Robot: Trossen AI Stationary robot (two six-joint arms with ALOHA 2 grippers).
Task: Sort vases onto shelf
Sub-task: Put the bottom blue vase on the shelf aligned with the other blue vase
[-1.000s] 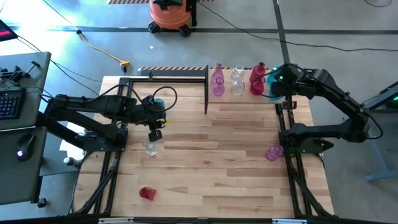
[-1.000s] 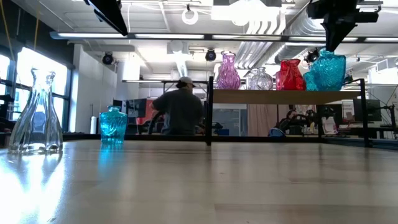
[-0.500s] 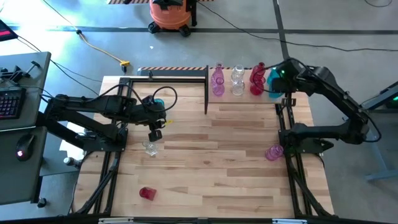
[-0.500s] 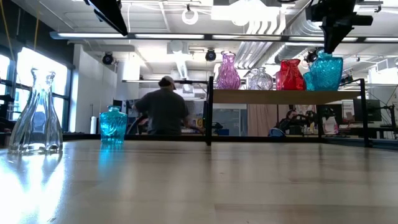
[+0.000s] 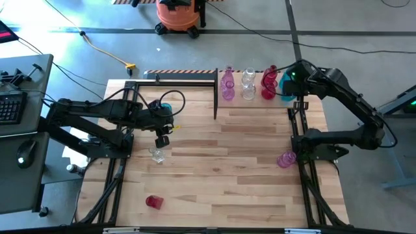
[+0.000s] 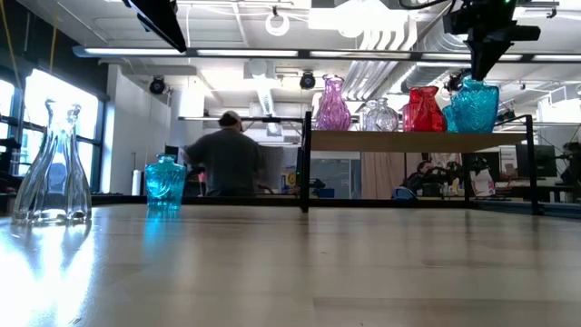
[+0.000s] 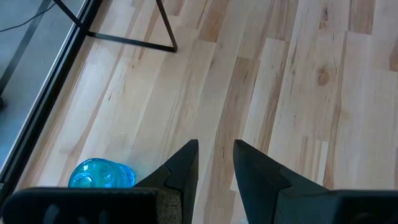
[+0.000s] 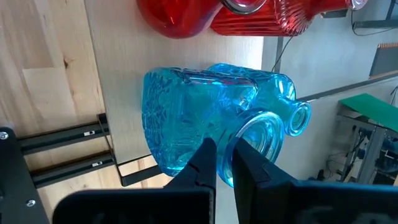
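- Twelve vases are counted:
- Three pink: two [image 5: 227, 85] on the shelf [image 5: 257, 97], one [image 5: 286, 159] at 3 o'clock.
- Three clear [image 5: 248, 84] [image 5: 157, 155].
- Three red [image 5: 269, 83] [image 5: 153, 201].
- Three teal [image 5: 286, 86] [image 5: 166, 106].

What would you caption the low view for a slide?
Right gripper pinches a teal vase onto the shelf beside red, clear and pink vases.

Eight vases [image 5: 247, 84] stand in two rows on the shelf [image 5: 260, 99], at the tabletop's [image 5: 221, 162] far right corner. Left of the shelf a squat vase [image 6: 165, 182] stands near the far edge; nearer, a bottle vase [image 5: 156, 155]; near the front edge another vase [image 5: 153, 201] lies.
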